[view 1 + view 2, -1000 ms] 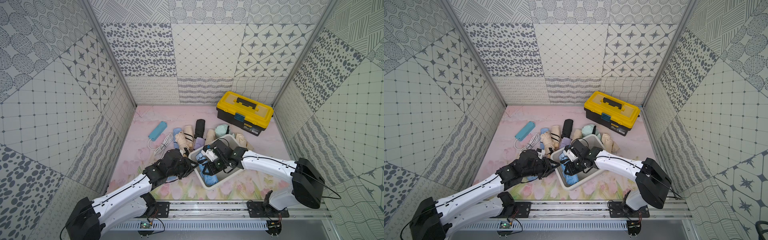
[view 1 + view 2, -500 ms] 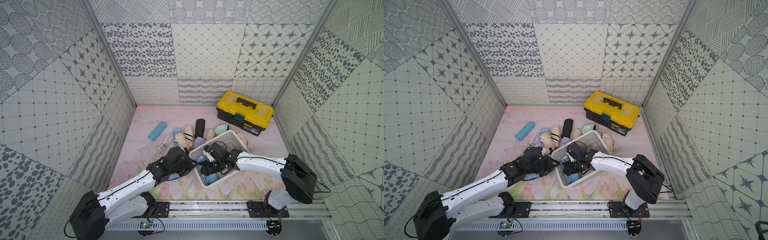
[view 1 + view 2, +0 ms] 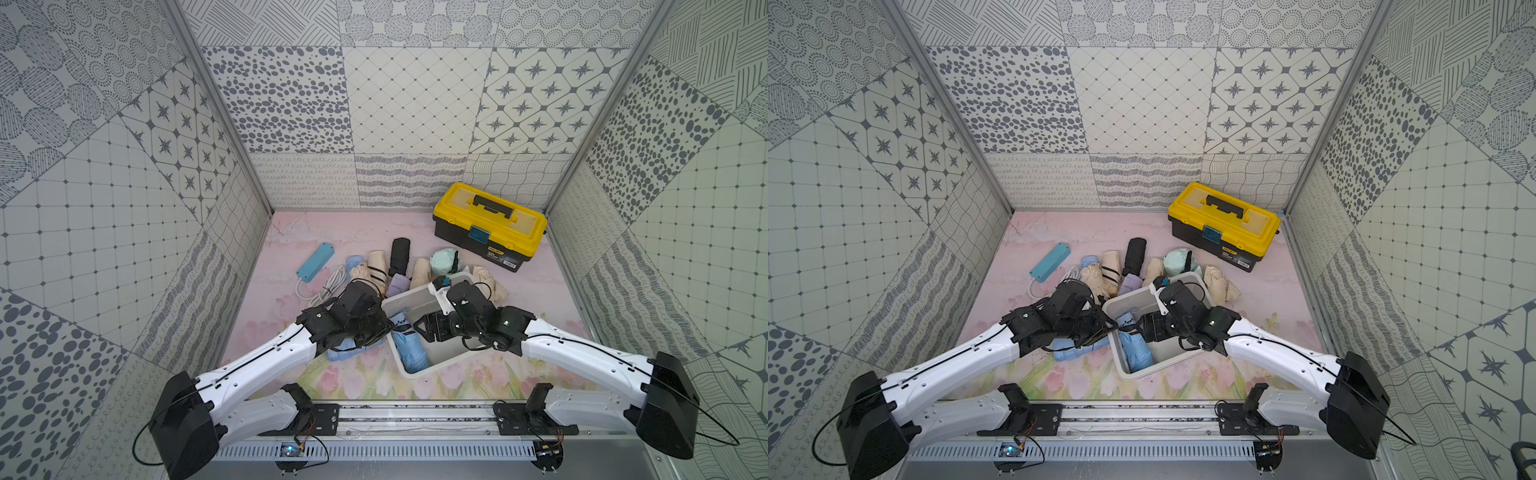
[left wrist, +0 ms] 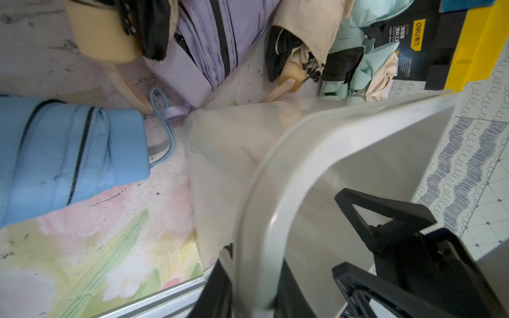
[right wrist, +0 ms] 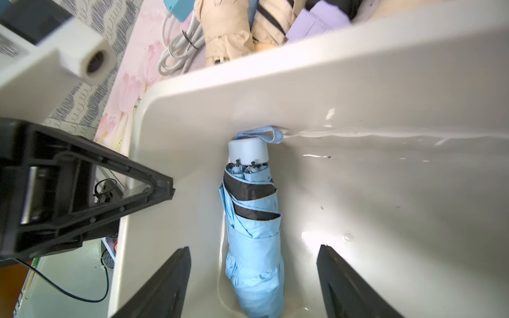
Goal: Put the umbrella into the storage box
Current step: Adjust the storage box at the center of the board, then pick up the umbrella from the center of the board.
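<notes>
The right fingers (image 5: pixel 170 275) stand spread wide inside the storage box (image 5: pixel 358 82). The sky-blue umbrella (image 5: pixel 253 234) lies on the box floor between them, touched by neither. Its pale handle cap points away from the fingertips toward the far wall.

The left fingers (image 4: pixel 217 286) are clenched on the box's rolled rim near a corner, one finger outside the wall and one inside. Just outside them, on the bench (image 3: pixel 291 249), lies a second blue umbrella (image 4: pixel 68 154). Beyond it a lilac umbrella (image 4: pixel 209 41) rests just beside the box's outer wall.

Past the box from both sets of fingers crowd beige umbrellas (image 3: pixel 376 266), a black umbrella (image 3: pixel 400 255) and a mint umbrella (image 3: pixel 444 259). Farther off sit a yellow-lidded toolbox (image 3: pixel 490 224) and a teal power strip (image 3: pixel 316 262) with its coiled white cable (image 3: pixel 328 282).
</notes>
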`<state>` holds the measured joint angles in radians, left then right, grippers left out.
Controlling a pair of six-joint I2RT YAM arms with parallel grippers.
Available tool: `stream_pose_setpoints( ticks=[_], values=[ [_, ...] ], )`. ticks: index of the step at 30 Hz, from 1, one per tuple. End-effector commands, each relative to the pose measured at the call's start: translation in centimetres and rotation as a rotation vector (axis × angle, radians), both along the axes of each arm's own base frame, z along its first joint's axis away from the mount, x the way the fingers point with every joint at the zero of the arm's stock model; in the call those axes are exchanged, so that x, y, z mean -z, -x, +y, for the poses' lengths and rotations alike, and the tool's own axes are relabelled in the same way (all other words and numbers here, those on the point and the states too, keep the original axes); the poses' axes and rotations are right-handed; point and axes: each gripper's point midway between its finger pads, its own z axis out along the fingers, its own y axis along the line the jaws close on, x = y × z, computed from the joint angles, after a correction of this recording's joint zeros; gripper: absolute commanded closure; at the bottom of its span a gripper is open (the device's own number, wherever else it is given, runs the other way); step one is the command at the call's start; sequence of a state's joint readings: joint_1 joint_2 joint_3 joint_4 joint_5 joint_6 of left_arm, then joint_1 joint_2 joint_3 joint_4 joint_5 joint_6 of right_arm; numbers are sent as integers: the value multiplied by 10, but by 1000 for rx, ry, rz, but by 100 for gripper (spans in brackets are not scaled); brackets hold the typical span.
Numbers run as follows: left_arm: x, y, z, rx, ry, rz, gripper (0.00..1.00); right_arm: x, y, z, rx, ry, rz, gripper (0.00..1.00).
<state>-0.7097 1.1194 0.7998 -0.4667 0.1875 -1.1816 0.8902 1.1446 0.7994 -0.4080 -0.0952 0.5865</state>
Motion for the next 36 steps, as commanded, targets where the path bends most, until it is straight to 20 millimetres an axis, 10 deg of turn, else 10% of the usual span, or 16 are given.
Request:
stream_pose_setpoints(
  ticks=[1, 8, 20, 36],
  values=[
    [-12, -5, -13, 98, 1, -36, 70, -11, -7, -13, 64, -29, -43, 22],
    [-27, -9, -9, 110, -25, -63, 40, -28, -8, -25, 78, -41, -90, 22],
    [-109, 13, 78, 627, -461, -511, 13, -66, -23, -46, 18, -21, -254, 18],
    [5, 58, 152, 1403, -858, -311, 4, -76, -14, -74, 81, -4, -308, 16]
  ],
)
